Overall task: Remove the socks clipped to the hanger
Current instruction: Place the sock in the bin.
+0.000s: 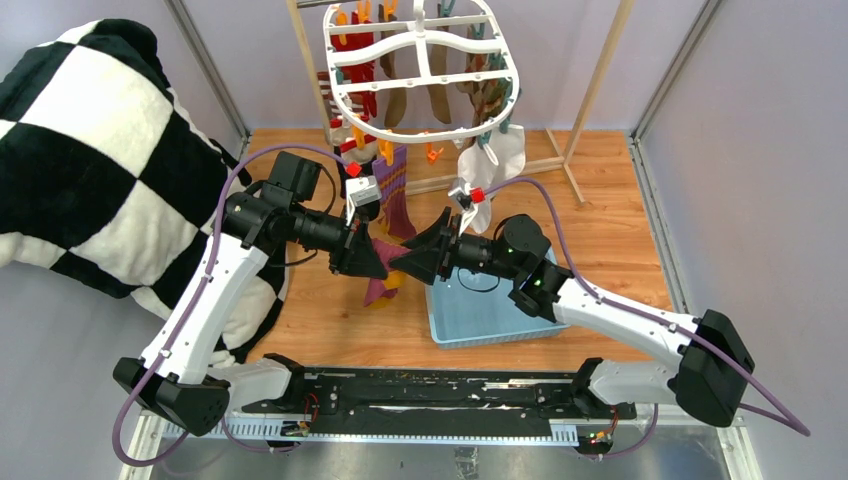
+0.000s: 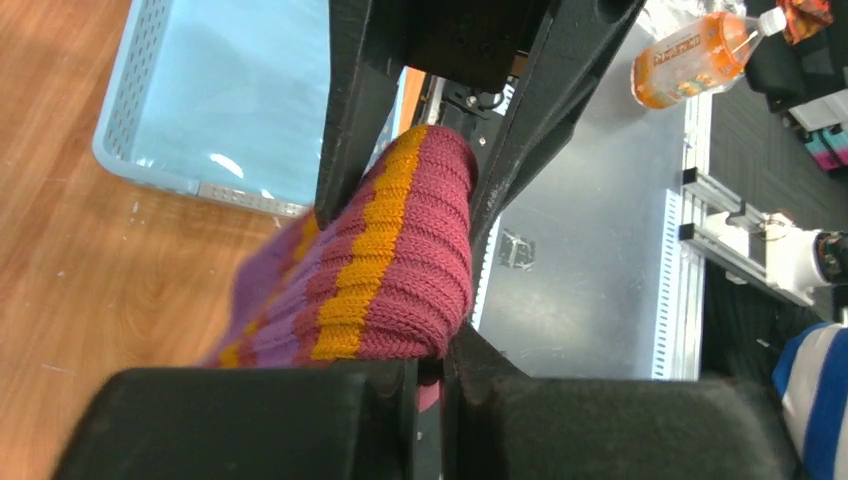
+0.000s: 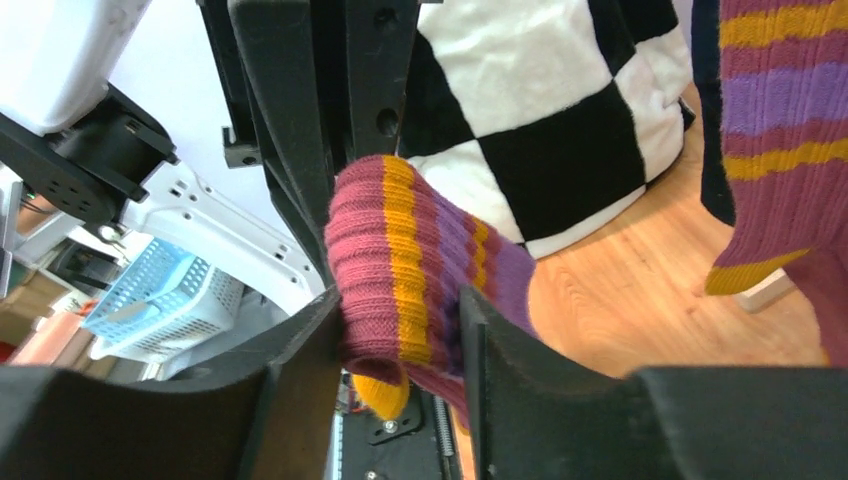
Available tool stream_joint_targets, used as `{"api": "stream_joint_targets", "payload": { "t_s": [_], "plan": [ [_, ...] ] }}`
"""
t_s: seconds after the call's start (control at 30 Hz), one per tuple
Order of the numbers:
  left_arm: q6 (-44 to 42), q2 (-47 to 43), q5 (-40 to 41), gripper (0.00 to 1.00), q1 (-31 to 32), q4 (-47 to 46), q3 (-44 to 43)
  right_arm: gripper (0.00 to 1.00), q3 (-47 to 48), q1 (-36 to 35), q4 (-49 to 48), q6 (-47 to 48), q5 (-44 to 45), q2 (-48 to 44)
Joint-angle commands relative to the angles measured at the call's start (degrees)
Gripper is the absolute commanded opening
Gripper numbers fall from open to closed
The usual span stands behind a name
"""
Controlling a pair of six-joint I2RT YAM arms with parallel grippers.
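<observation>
The hanger (image 1: 420,60) hangs at the back, with several socks clipped to it: a red one (image 1: 360,65), a white one (image 1: 492,160) and a maroon-purple striped one (image 1: 395,185). A matching striped sock (image 1: 380,290) is off the hanger, held between both arms above the floor. My left gripper (image 2: 440,370) is shut on its maroon end (image 2: 400,260). My right gripper (image 3: 400,330) faces it, and both its fingers press the same sock (image 3: 400,250). The two grippers meet nose to nose, the left gripper (image 1: 385,262) beside the right gripper (image 1: 405,268).
A light blue basket (image 1: 490,305) sits on the wooden floor under my right arm. A black-and-white checked blanket (image 1: 90,150) fills the left side. The wooden rack (image 1: 600,80) carries the hanger at the back. An orange bottle (image 2: 690,60) lies beyond the table edge.
</observation>
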State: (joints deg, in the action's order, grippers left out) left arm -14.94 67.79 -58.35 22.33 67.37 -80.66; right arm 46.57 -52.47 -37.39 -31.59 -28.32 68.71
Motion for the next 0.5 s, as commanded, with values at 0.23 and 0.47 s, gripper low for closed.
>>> {"api": "stream_joint_targets", "payload": {
  "t_s": [0.23, 0.47],
  "plan": [
    [-1.41, -4.82, 10.67, 1.0, 0.37, 0.04, 0.58, 0.23, -1.41, 3.41, 15.74, 2.94, 5.61, -11.02],
    [-1.6, -4.24, 6.25, 1.0, -13.52, 0.04, 0.3, 0.0, -5.48, 9.38, 45.82, 6.12, 21.1, -22.29]
  ]
}}
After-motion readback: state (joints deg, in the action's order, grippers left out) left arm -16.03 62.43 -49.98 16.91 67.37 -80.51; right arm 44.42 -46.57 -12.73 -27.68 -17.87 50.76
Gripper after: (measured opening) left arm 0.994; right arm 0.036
